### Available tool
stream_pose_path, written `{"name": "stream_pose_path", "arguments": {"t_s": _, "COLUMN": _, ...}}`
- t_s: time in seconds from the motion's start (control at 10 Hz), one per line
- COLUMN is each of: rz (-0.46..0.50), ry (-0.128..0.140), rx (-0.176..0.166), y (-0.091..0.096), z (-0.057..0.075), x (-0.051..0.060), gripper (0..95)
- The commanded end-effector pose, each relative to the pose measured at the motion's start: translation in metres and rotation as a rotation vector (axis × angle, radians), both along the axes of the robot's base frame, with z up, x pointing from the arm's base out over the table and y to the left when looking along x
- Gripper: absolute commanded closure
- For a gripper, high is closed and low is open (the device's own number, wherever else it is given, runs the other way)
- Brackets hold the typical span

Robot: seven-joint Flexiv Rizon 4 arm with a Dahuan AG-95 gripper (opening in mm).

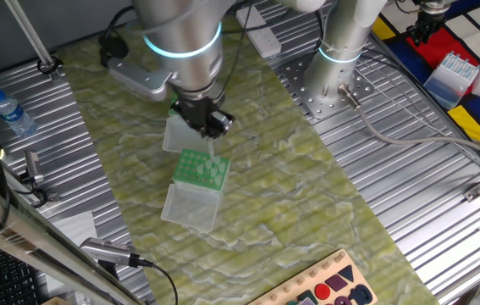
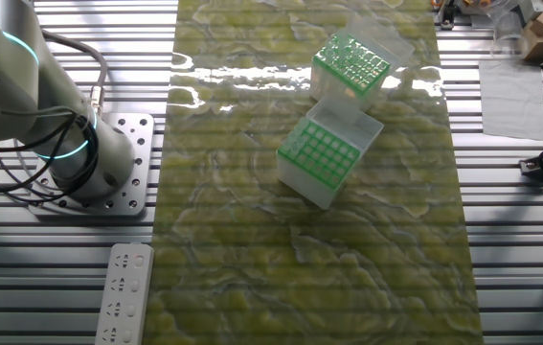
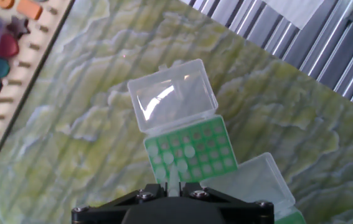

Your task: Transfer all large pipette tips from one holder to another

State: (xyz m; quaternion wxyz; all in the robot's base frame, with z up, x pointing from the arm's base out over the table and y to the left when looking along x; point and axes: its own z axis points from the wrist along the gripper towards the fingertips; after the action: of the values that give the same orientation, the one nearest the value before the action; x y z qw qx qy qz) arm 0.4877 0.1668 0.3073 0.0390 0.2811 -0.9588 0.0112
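no readable text, labels, brands or numbers on anything in any view

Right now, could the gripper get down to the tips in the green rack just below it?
Probably yes. The gripper hangs just above the green rack, whose clear lid is swung fully back. Nothing seems to cover the large pipette tips standing in its holes, so the way down looks free.

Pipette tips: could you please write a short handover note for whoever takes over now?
Gripper: above the boxes, something whitish between its jaws, perhaps a tip; grip unconfirmed.
Two open green-topped boxes stand together on the mat.
The one below the hand holds a few large pipette tips, most holes empty.
Transfer unfinished; how many tips remain I cannot tell.
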Motion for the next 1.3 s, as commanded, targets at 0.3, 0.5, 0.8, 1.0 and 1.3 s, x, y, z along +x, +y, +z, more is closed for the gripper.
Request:
{"name": "stream_pose_path", "arguments": {"t_s": 0.3, "rz": 0.077, "ry": 0.023, "rx": -0.051, "y": -0.022, "z": 0.01, "x": -0.015, "gripper": 95.0}}
{"name": "stream_pose_path", "arguments": {"t_s": 0.5, "rz": 0.127, "ry": 0.03, "rx": -0.075, "y": -0.041, "z": 0.009, "x": -0.021, "gripper": 95.0}}
{"name": "stream_pose_path", "arguments": {"t_s": 0.8, "rz": 0.18, "ry": 0.033, "rx": -0.096, "y": -0.061, "z": -0.004, "x": -0.029, "gripper": 95.0}}
{"name": "stream_pose_path", "arguments": {"t_s": 1.0, "rz": 0.191, "ry": 0.034, "rx": -0.095, "y": -0.067, "z": -0.01, "x": -0.031, "gripper": 95.0}}
{"name": "stream_pose_path", "arguments": {"t_s": 1.3, "rz": 0.181, "ry": 0.018, "rx": -0.086, "y": -0.065, "z": -0.011, "x": -0.027, "gripper": 95.0}}
